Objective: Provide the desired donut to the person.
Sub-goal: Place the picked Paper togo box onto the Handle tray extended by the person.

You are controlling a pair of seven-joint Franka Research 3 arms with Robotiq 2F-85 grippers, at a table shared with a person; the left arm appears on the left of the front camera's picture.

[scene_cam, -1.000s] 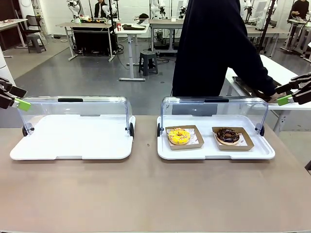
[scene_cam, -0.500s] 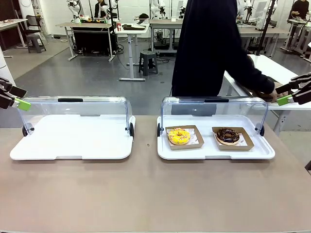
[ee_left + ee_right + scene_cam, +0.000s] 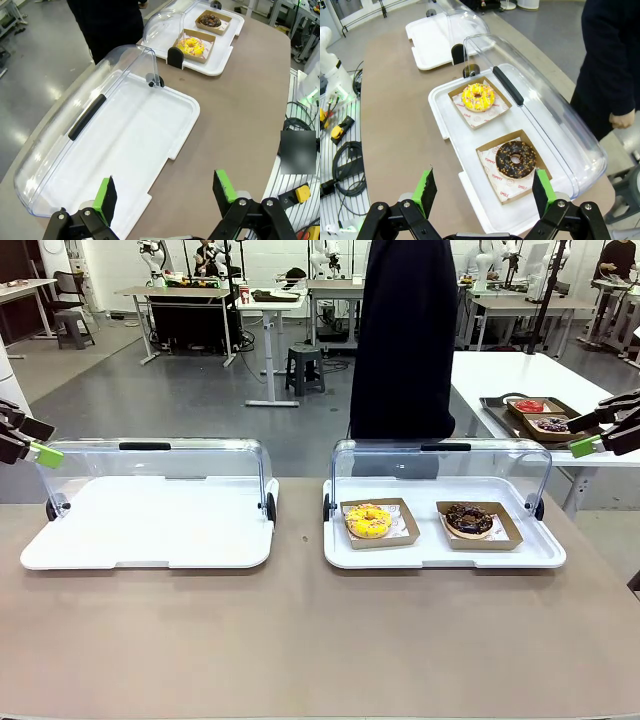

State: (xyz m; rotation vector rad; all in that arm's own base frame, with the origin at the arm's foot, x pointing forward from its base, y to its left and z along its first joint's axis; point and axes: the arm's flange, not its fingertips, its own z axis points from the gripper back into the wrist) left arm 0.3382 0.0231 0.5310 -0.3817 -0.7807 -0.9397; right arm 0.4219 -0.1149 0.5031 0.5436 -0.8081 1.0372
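A yellow sprinkled donut [image 3: 369, 521] [image 3: 478, 97] [image 3: 191, 45] and a chocolate donut [image 3: 469, 519] [image 3: 515, 159] [image 3: 210, 20] each lie in a cardboard sleeve on the right white tray [image 3: 440, 555], whose clear lid is raised. The person [image 3: 405, 340] [image 3: 615, 50] in dark navy stands behind that tray, one hand [image 3: 621, 120] hanging at the side. My left gripper [image 3: 45, 440] [image 3: 165, 195] is open at the table's left edge, above the empty left tray [image 3: 150, 530] [image 3: 125, 135]. Open too, my right gripper [image 3: 590, 430] [image 3: 482, 192] hovers at the right edge, above the chocolate donut's end.
Both trays' clear lids [image 3: 160, 465] stand tilted back along the far side. A dark tray with more donuts [image 3: 535, 415] rests on a white side table at the right. Bare brown tabletop [image 3: 320, 640] stretches along the near side. Cables [image 3: 345, 160] lie beside the table.
The person has pulled the arm back from the side table at the right and now stands straight behind the right tray. Neither gripper has moved.
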